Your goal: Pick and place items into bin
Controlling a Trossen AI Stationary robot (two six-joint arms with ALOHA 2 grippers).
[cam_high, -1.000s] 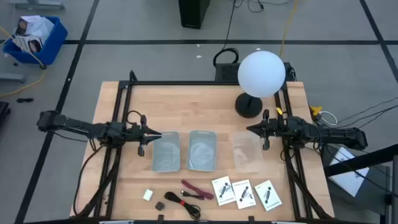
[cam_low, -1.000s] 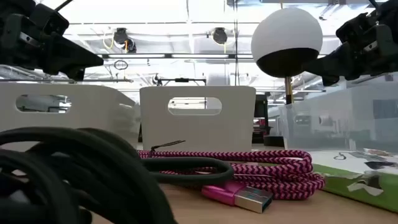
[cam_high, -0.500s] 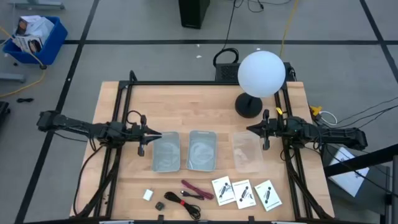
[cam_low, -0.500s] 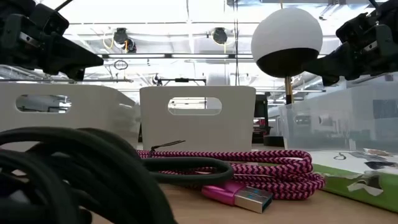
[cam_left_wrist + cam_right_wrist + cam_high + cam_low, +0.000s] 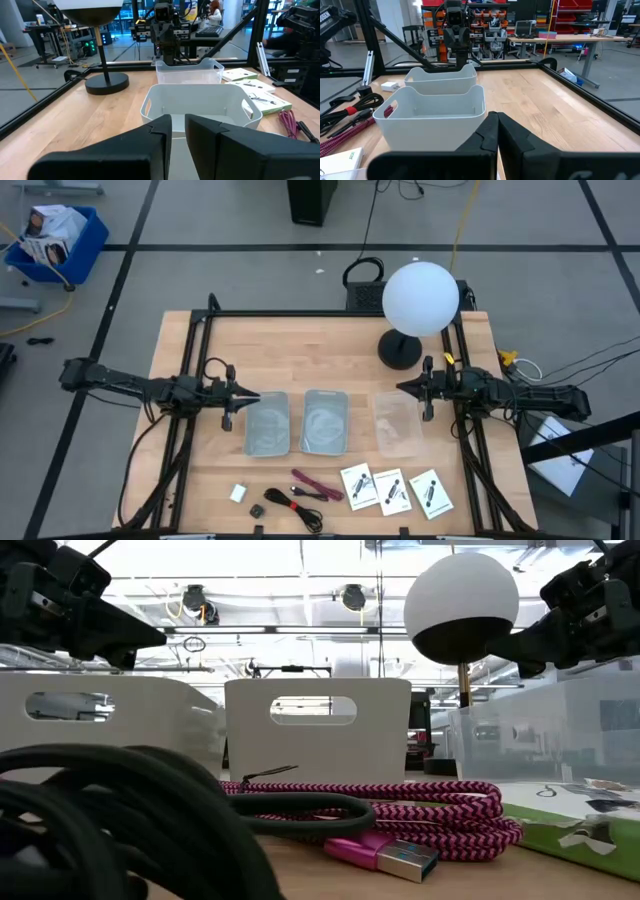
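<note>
White cards three, bins three, perhaps two cables

I see a grey floor crossed by dark lines around the wooden worktop. A blue crate of papers sits on the floor off one far corner, a black box beyond the far edge. Ceiling lights glare overhead, and farther back stand workbenches and red storage shelves.

White globe lamp — blue crate
</note>
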